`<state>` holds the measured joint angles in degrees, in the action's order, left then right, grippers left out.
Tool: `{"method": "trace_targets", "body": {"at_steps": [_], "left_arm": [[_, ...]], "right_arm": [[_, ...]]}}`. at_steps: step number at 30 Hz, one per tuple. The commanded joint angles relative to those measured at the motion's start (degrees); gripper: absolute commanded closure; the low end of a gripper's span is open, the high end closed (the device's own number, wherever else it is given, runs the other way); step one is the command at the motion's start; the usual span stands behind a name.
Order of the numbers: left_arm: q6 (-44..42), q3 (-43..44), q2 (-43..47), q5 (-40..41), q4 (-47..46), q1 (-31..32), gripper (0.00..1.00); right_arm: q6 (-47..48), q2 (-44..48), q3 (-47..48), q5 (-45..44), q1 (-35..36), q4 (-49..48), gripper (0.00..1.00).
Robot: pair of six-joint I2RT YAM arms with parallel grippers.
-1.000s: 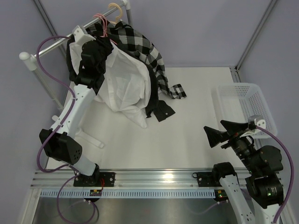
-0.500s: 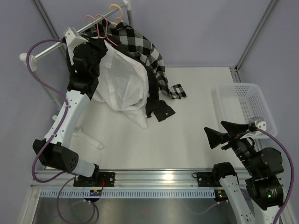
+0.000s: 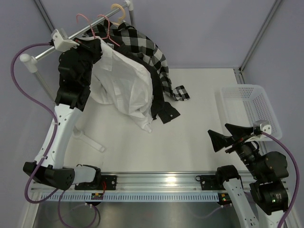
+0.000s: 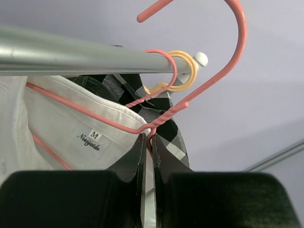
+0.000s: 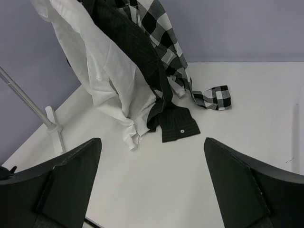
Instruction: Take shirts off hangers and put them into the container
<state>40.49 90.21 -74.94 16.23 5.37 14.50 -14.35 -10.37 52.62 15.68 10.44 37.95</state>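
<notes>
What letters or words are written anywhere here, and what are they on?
"M": on the small white tag sewn inside the collar of the white shirt, just below the wire of the pink hanger.
"Nosijatdn", or something close: curly brand writing on the same tag, too small to spell for sure.
Nothing else in any view has readable writing.

Shows, hanging at upper left, white shirt (image 5: 102, 71) leftmost, dark striped shirt (image 5: 137, 52) against its right side, checked shirt (image 5: 159, 28) behind. Shows dark cuff (image 5: 178, 124) and checked cuff (image 5: 214, 97) lying on white table (image 5: 237, 142) near centre. Includes right gripper (image 5: 152, 190), fingers (image 5: 66, 185) wide apart, in lower corners; thin stand (image 5: 28, 102) at left edge.
</notes>
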Motion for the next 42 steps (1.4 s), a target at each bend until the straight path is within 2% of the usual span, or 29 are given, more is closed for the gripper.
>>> {"method": "trace_targets", "body": {"at_steps": [1, 9, 16, 21, 25, 32, 37, 42], "left_arm": [[1.3, 0.0, 4.9, -3.4, -2.8, -0.2, 1.00], [1.3, 0.2, 7.9, -6.4, 1.0, -0.1, 1.00], [1.3, -5.2, 13.8, -8.2, 7.5, -0.2, 1.00], [1.3, -10.0, 18.8, -17.2, 13.6, -0.1, 1.00], [1.2, -13.2, 22.6, -24.4, 14.8, -0.1, 1.00], [0.7, -10.2, 25.6, -34.3, 16.1, -0.1, 1.00], [0.0, -9.4, 26.7, -38.1, 16.0, -0.1, 1.00], [-0.1, -14.3, 26.3, -40.9, 15.8, 0.1, 1.00]], "right_arm": [[0.3, 0.5, -0.2, -0.1, 0.3, -0.5, 0.00], [0.2, 0.4, -0.1, -0.1, 0.3, -0.3, 0.01], [0.4, 0.5, -0.1, -0.6, 0.2, -0.2, 0.00], [0.3, -0.1, 0.1, 0.6, 0.4, -0.2, 0.01], [0.5, -0.9, 0.7, 0.8, 0.2, 0.0, 0.00], [1.1, -3.3, 2.4, 4.9, 0.3, 0.3, 0.01], [2.3, -8.4, 6.8, 9.9, 0.3, 0.5, 0.00], [0.6, -18.1, 11.4, 15.5, 0.3, -1.7, 0.01]]}}
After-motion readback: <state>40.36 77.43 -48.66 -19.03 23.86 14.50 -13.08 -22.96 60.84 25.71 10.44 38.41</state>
